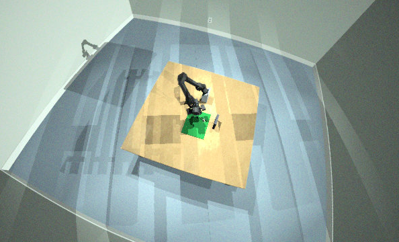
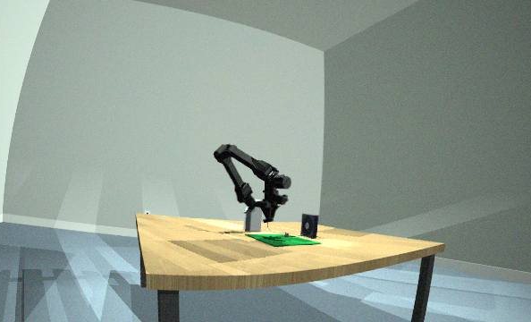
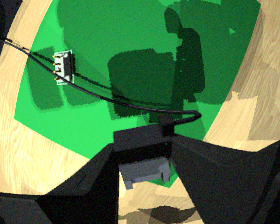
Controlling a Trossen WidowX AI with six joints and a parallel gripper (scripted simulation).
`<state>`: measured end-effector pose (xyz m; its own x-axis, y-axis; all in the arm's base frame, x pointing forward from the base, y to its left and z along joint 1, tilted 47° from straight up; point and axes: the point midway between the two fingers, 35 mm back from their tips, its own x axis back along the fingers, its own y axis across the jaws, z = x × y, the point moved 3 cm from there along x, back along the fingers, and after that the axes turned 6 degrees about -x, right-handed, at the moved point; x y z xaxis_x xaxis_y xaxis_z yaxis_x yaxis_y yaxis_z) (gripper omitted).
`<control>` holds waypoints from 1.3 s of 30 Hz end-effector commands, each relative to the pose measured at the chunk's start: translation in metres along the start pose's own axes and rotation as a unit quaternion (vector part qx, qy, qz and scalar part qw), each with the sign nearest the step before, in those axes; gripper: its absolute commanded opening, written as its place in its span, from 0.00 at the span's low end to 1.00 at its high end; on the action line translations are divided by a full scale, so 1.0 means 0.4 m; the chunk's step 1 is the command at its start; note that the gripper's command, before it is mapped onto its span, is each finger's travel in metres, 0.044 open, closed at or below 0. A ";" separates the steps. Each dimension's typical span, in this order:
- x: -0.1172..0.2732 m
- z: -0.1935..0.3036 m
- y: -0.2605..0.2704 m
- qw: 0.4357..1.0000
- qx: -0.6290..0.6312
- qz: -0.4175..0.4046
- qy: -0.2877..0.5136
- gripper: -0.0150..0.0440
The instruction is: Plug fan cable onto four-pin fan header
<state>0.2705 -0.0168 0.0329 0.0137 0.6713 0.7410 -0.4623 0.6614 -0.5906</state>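
Note:
My gripper (image 2: 268,220) (image 3: 141,145) is shut on the fan plug (image 3: 145,169), a dark block with a grey, pronged lower part. It holds the plug in the air above the green board (image 1: 198,134) (image 2: 299,241) (image 3: 46,125), near the board's edge in the wrist view. The black cable (image 3: 141,108) bends back from the plug and runs left to the fan (image 1: 215,122) (image 2: 309,225) (image 3: 0,25). The white four-pin header (image 3: 64,67) (image 2: 287,234) stands on the board, up and left of the plug in the wrist view, well apart from it. The cable crosses over the header there.
The fan stands upright on the wooden table (image 1: 219,161) (image 2: 194,264), beside the board on the header's side. A grey box-like block (image 1: 205,97) (image 2: 253,220) stands behind the board, by the arm. Dark shadows fall across the board.

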 end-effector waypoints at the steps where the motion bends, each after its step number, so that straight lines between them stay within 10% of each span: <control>1: -0.013 0.008 0.006 1.000 0.003 -0.021 -0.005 0.25; 39: -0.117 0.034 0.037 0.971 -0.007 -0.199 -0.131 0.25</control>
<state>0.2539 -0.0424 -0.0042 -0.0249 0.2877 0.9574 -0.4450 0.8544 -0.2683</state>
